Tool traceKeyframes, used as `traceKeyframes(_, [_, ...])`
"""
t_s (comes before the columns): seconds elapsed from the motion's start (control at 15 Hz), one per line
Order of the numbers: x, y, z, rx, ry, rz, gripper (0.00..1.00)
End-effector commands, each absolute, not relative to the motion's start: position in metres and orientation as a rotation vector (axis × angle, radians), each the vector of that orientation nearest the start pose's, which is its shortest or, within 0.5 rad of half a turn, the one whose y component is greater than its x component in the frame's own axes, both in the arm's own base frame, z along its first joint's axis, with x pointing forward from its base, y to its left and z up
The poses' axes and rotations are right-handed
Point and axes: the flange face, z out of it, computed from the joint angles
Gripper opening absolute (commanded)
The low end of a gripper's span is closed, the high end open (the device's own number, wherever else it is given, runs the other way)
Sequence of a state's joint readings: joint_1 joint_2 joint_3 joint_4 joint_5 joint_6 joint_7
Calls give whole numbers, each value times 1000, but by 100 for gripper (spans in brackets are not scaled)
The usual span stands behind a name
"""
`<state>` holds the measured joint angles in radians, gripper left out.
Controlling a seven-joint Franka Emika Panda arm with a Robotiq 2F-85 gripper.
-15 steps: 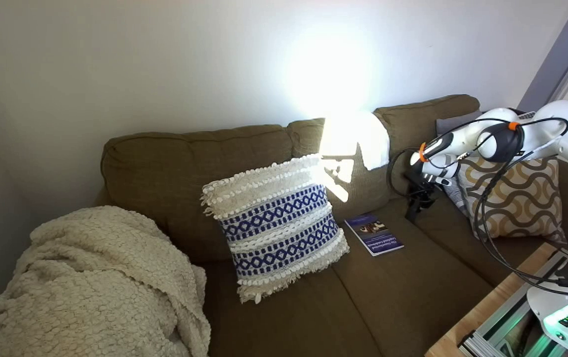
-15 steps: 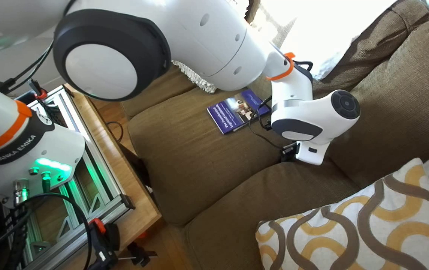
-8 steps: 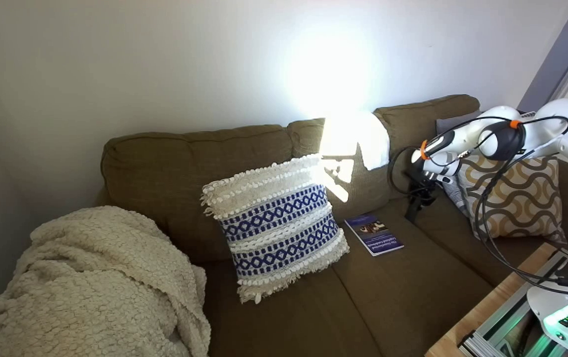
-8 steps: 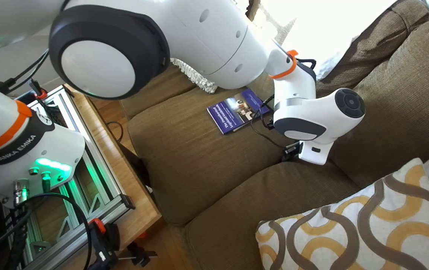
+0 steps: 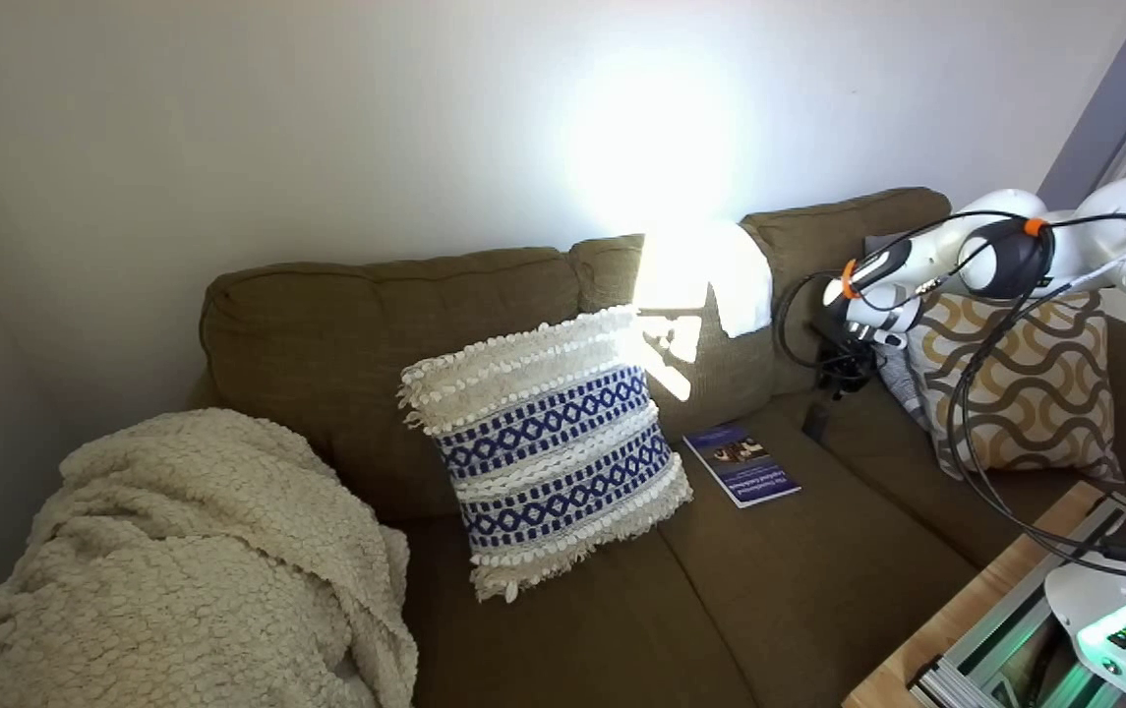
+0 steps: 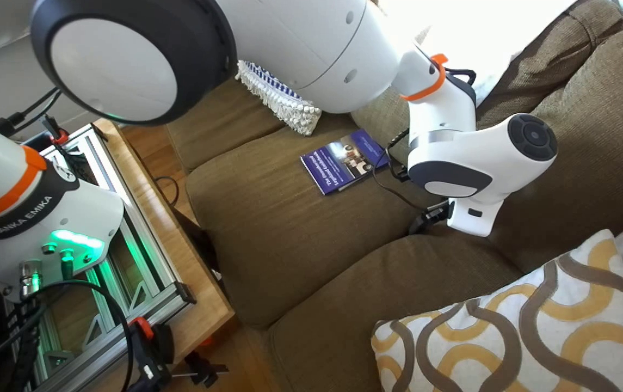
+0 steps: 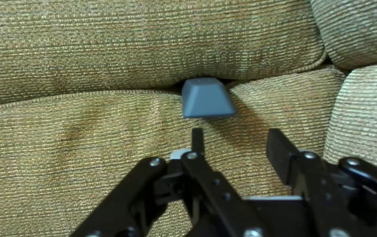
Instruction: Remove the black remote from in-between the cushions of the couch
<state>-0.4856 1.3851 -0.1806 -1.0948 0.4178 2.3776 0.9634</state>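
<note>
The black remote point(image 5: 816, 421) stands on end in the seam between two seat cushions point(image 5: 808, 560) of the olive-brown couch point(image 5: 326, 324). In the wrist view the remote's end point(image 7: 207, 97) looks blue-grey and sticks up from the gap between the upper seat cushion point(image 7: 76, 42) and the lower one point(image 7: 76, 148); its lower part is hidden. My gripper point(image 7: 236, 141) is open and empty. Its fingertips show below the remote in the wrist view, apart from it. In both exterior views the gripper point(image 5: 840, 385) point(image 6: 432, 215) is close above and beside the remote.
A blue book point(image 5: 741, 464) point(image 6: 344, 160) lies on the middle seat cushion. A blue-and-white fringed pillow point(image 5: 553, 442) leans beyond it. A tan lattice pillow point(image 5: 1025, 383) point(image 6: 534, 316) is on the gripper's other side. The couch back point(image 6: 588, 147) rises behind. The robot's wooden table point(image 6: 202, 294) stands in front.
My arm has lifted and shifted toward the couch back and lattice pillow, away from the remote. The remote now shows apart from the gripper and stays in the seam.
</note>
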Motion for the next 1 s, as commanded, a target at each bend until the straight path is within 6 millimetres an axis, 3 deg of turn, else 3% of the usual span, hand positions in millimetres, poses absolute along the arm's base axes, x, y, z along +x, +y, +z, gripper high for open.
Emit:
traceKeyframes(0.0, [576, -404, -49, -1872, 2372, 197, 83])
traceKeyframes(0.13, [578, -400, -58, -1870, 2363, 231, 98])
traceKeyframes(0.2, [579, -398, -62, -1861, 2364, 244, 100])
traceKeyframes(0.47, [578, -390, -77, -1876, 2362, 322, 100])
traceKeyframes(0.87, [576, -394, -100, -1885, 2377, 323, 100])
traceKeyframes(0.93, [572, -390, -91, -1895, 2376, 323, 100])
